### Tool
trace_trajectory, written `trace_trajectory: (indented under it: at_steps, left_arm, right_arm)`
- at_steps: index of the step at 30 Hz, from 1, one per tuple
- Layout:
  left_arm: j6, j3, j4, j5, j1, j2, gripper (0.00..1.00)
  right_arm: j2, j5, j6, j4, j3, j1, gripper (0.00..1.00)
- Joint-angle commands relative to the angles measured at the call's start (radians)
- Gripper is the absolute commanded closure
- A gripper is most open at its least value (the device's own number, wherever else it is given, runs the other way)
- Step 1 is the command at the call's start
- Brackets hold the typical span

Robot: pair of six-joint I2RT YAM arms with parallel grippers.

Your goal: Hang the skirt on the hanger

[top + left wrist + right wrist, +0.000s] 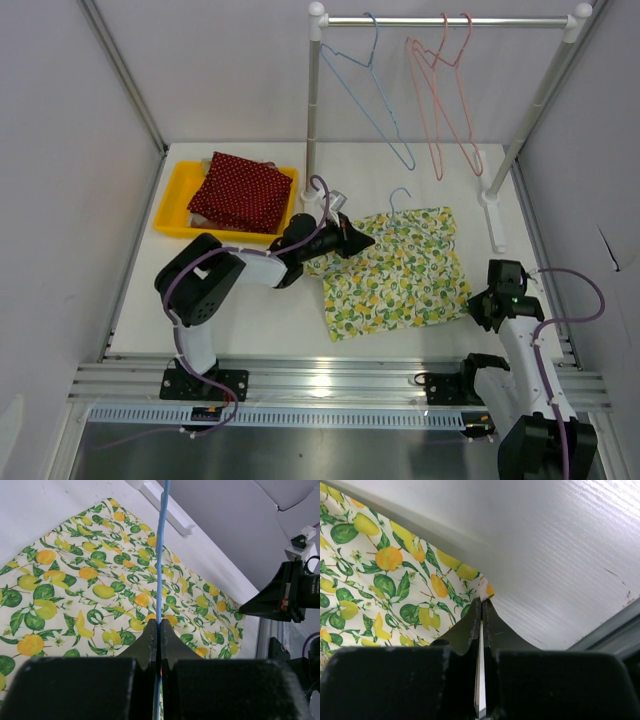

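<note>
Table (250, 320): white, carries everything.
Skirt (395, 275): lemon print, lying flat between both hands.
Hanger (161, 555): blue wire, stretching across the Skirt ahead of the Left hand.
Left hand (159, 625): clamped on the Hanger.
Right hand (481, 602): fingers pressed together, tips at the Skirt's edge.

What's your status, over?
Left gripper shut on blue hanger wire. Right gripper shut at skirt edge. Skirt flat on table, hanger across it. Nothing seen blocking.
</note>
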Motion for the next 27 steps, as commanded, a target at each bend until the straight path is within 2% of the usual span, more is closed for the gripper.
trace_trajectory:
  at_steps: [1, 5, 9, 13, 15, 18, 20, 21, 24, 27]
  left_arm:
    - [-0.023, 0.054, 0.088, -0.021, -0.01, -0.011, 1.0]
    - [-0.026, 0.051, 0.096, -0.004, -0.01, -0.053, 1.0]
    - [0.003, 0.012, 0.082, -0.009, -0.007, -0.158, 1.0]
    - [0.013, -0.003, 0.068, 0.0, -0.007, -0.248, 1.0]
    - [0.023, -0.018, 0.053, -0.003, -0.009, -0.284, 1.0]
    - [0.051, -0.046, 0.012, -0.006, -0.009, -0.36, 1.0]
    - [0.071, -0.066, -0.019, -0.006, -0.01, -0.422, 1.0]
    - [0.077, -0.072, -0.042, -0.006, -0.009, -0.443, 1.0]
    - [0.097, -0.11, -0.071, 0.003, -0.012, -0.537, 1.0]
    - [0.126, -0.147, -0.142, -0.006, -0.015, -0.639, 1.0]
  right_arm:
    - [-0.037, 0.004, 0.002, -0.065, 0.058, -0.002, 1.0]
    - [-0.035, -0.014, -0.01, -0.047, 0.054, -0.023, 1.0]
    - [-0.011, -0.076, -0.059, -0.022, 0.057, -0.11, 1.0]
    - [-0.011, -0.122, -0.09, 0.01, 0.058, -0.121, 0.98]
    - [-0.011, -0.146, -0.099, 0.019, 0.061, -0.123, 0.91]
    - [-0.012, -0.169, -0.113, 0.041, 0.072, -0.123, 0.72]
    - [-0.011, -0.182, -0.126, 0.05, 0.089, -0.123, 0.64]
    - [-0.011, -0.185, -0.129, 0.052, 0.11, -0.123, 0.55]
    - [-0.014, -0.182, -0.145, 0.049, 0.153, -0.123, 0.41]
    - [-0.017, -0.182, -0.161, 0.05, 0.202, -0.123, 0.35]
